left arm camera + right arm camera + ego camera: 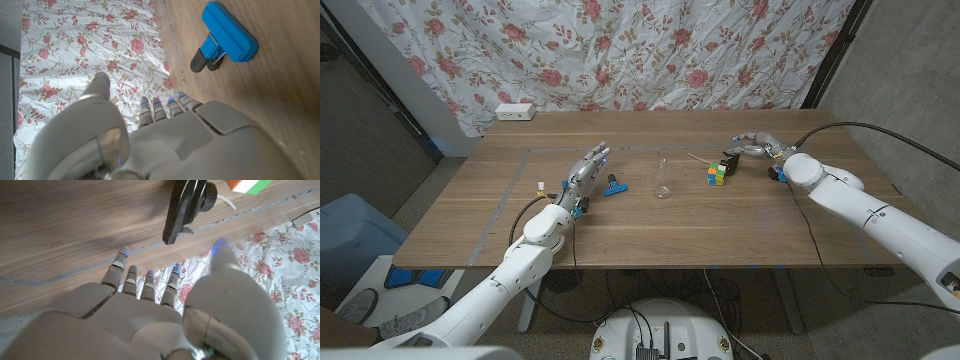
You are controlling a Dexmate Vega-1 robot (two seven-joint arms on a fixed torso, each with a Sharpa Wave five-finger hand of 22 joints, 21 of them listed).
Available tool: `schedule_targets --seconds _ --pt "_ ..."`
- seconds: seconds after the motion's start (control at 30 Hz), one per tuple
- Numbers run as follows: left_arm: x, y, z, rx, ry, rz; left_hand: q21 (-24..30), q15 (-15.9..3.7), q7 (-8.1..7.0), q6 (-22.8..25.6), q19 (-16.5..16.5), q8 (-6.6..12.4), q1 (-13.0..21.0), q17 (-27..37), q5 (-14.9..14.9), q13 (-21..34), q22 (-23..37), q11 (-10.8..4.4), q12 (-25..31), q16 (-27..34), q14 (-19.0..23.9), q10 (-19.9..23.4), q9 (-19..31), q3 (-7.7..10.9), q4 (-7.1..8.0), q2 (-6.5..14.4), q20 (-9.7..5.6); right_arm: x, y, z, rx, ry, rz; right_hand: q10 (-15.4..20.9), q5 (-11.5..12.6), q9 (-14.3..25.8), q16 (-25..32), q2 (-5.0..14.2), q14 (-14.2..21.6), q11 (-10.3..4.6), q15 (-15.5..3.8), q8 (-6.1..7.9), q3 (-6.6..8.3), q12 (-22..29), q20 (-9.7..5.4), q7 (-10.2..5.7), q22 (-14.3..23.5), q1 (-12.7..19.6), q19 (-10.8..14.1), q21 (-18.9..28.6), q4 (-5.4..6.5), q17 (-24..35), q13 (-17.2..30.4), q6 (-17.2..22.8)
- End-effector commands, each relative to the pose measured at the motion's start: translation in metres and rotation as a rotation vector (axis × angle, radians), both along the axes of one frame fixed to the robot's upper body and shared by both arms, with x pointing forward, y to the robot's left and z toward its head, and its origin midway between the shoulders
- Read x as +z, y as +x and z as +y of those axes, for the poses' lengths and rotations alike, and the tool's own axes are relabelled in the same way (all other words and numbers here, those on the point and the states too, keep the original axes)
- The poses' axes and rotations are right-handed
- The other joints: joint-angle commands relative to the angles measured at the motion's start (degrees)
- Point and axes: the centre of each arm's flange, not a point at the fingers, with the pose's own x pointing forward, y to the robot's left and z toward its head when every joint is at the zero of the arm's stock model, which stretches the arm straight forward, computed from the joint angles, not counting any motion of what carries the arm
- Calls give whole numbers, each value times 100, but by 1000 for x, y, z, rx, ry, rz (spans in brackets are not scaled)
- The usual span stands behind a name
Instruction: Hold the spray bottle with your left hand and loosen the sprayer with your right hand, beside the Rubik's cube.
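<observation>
1. Spray bottle standing upright mid-bench, clear-bodied and faint against the wood, apparently neck bare; touched by neither hand.
2. Black sprayer already lying on the bench just beside the Rubik's cube, apart from the bottle.
3. Right hand hovering just behind the sprayer, fingers straight and slightly spread, gripping nothing.
4. Left hand well left of the bottle, fingers extended close together, empty; blue clip just beside it.
5. Judging by the layout: sprayer off and placed by the cube, so mostly a matter of clearing out cleanly.
6. Best lifted straight up and away on the right, avoiding the sprayer's thin tube and the cube; left side kept wide of the light, tippy bottle.
</observation>
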Motion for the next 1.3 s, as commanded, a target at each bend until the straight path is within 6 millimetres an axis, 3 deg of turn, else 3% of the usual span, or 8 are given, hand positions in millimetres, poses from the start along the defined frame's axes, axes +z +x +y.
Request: schedule_targets --seconds 0.03,0.27,0.57,0.73,0.8,0.87,1.1,1.3 --pt "-1 -1 4 -1 -4 0 -13 -6 33 50 6 -8 -70 21 -7 16 24 -1 11 -14 31 54 14 24 27 13 -6 -1 -2 -1 36 19 14 -182 133 -18 -49 -71 -128 -4 52 -213 -106 -20 14 55 5 -277 -131 -11 43 36 5 -293" --pt "1 0 7 -1 0 -7 -19 -16 17 45 10 -19 -107 20 -6 16 24 2 -3 -29 11 45 14 22 28 36 -13 -2 -3 -7 73 55 3 -521 307 -45 -141 -159 -394 -3 52 -571 -271 -43 -68 92 2 -640 -400 -28 161 34 -18 -755" --pt "6 2 12 6 25 -12 -41 -20 3 13 -22 -42 -178 22 -6 16 25 4 -29 -52 -41 11 14 7 37 56 -35 -6 -2 -16 102 133 -24 -712 429 -56 -191 -227 -569 -16 8 -823 -390 -36 -238 84 -2 -857 -619 -35 212 -1 -41 -1140" --pt "10 2 15 23 52 -21 -54 -35 19 -55 -43 -72 -246 23 -4 16 25 27 -59 -65 -85 -49 13 -8 44 72 -49 -10 -2 -20 140 210 -54 -763 455 -59 -194 -215 -608 0 -29 -877 -420 -32 -317 148 -3 -943 -687 -36 245 -9 -48 -1251" --pt "11 2 15 26 49 -27 -59 -45 5 -105 -53 -87 -330 31 -5 17 26 10 -71 -62 -104 -76 14 -34 73 80 -56 -12 -1 -22 155 243 -70 -769 465 -61 -186 -189 -616 -2 -174 -903 -445 -18 -387 175 -3 -1034 -699 -21 284 -18 -54 -1317" --pt "12 3 15 29 49 -35 -64 -48 -5 -156 -65 -101 -409 36 -2 17 27 25 -80 -61 -119 -97 14 -52 104 99 -63 -13 -1 -22 169 270 -82 -742 468 -64 -180 -169 -612 -113 -315 -907 -472 4 -450 176 -5 -1120 -700 -7 317 -40 -62 -1339" --pt "17 7 16 43 56 -57 -74 -45 -19 -270 -101 -118 -622 55 14 15 29 55 -102 -57 -169 -172 12 -66 209 203 -92 -16 0 -18 197 351 -116 -583 435 -69 -133 -113 -486 -240 -573 -888 -540 57 -659 226 -10 -1350 -647 22 408 -101 -88 -1305" --pt "20 11 17 53 36 -80 -76 -53 -21 -297 -109 -117 -682 53 19 14 29 39 -106 -54 -172 -193 11 -70 228 218 -101 -17 0 -12 211 398 -136 -474 409 -74 -120 -80 -428 -322 -683 -886 -571 78 -717 262 -13 -1455 -607 32 446 -139 -102 -1288"
